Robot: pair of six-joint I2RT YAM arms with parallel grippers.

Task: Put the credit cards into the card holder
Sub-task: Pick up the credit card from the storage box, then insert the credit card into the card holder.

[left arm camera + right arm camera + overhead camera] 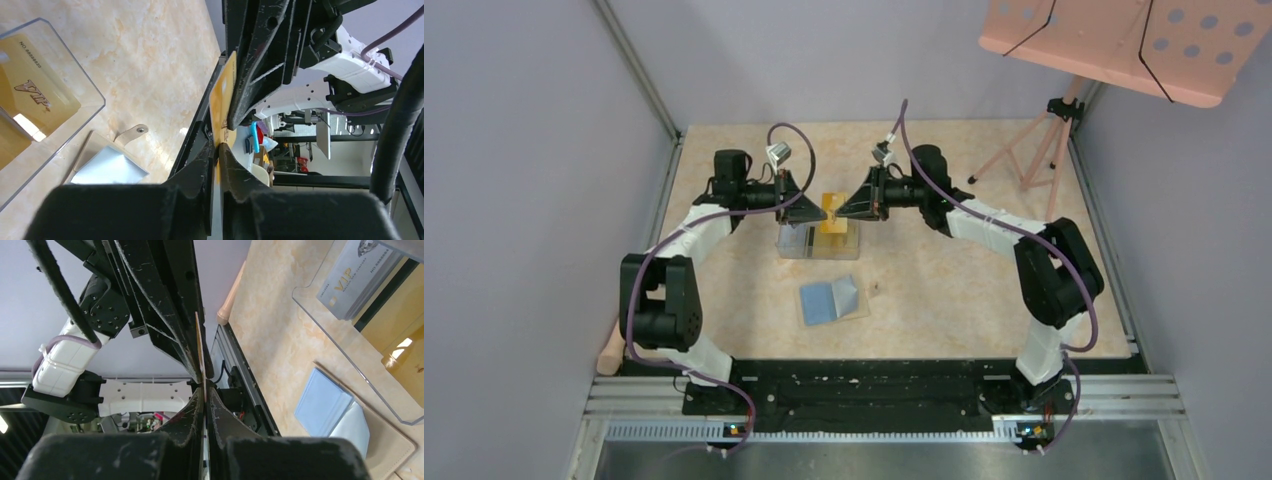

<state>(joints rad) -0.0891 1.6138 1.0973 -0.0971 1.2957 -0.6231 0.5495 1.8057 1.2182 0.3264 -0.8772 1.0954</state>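
Clamped on same gold credit card [834, 222] above clear box [794, 250] from both sides, L gripper [817, 212] at 9 o'clock & R gripper [846, 211] at 3, w/ card holder [829, 300] lying open at 6 o'clock from card, long axis approx 9–3, seemingly equal reach for either arm.

Clear plastic box [790, 250] sits mid-table on the beige marbled tabletop [964, 290]. Pink perforated music stand [1124, 40] hangs over the far right corner, its tripod legs [1034, 150] on the table. Pale wooden rod [611, 350] lies at the near left edge. Slotted aluminium rail [884, 395] runs along the near side. Grey walls [524, 150] all around.
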